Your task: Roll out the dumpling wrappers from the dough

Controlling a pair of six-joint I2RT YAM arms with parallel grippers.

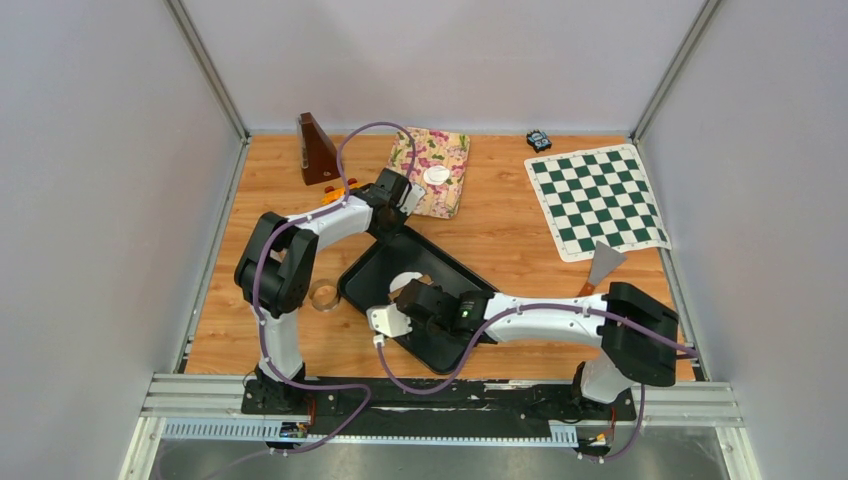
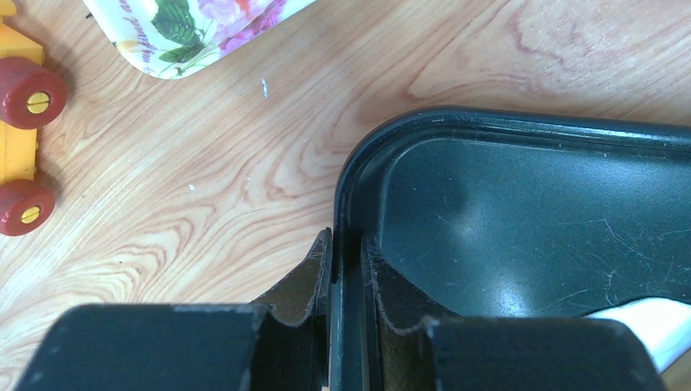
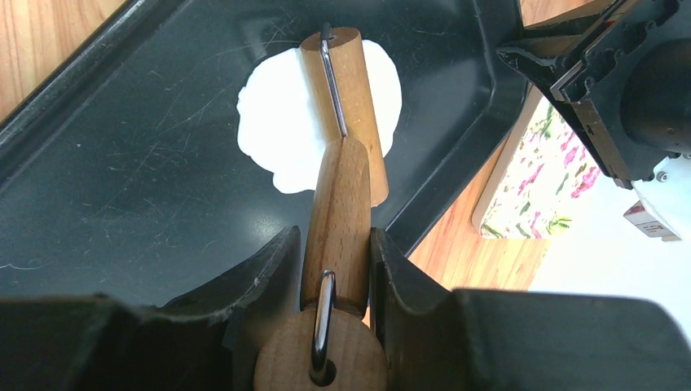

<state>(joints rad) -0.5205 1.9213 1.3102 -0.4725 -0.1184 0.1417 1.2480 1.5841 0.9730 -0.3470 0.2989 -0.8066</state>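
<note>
A flattened, uneven white dough piece lies in the black tray. My right gripper is shut on the wooden handle of a small roller, whose barrel rests on the dough. In the top view this gripper is over the tray's middle, next to the dough. My left gripper is shut on the tray's rim, one finger inside and one outside, at the far corner. A round white dumpling wrapper sits on the floral plate.
A clear ring cutter stands left of the tray. A brown wedge-shaped object and a yellow toy with red wheels are at the back left. A chequered mat and a scraper lie on the right.
</note>
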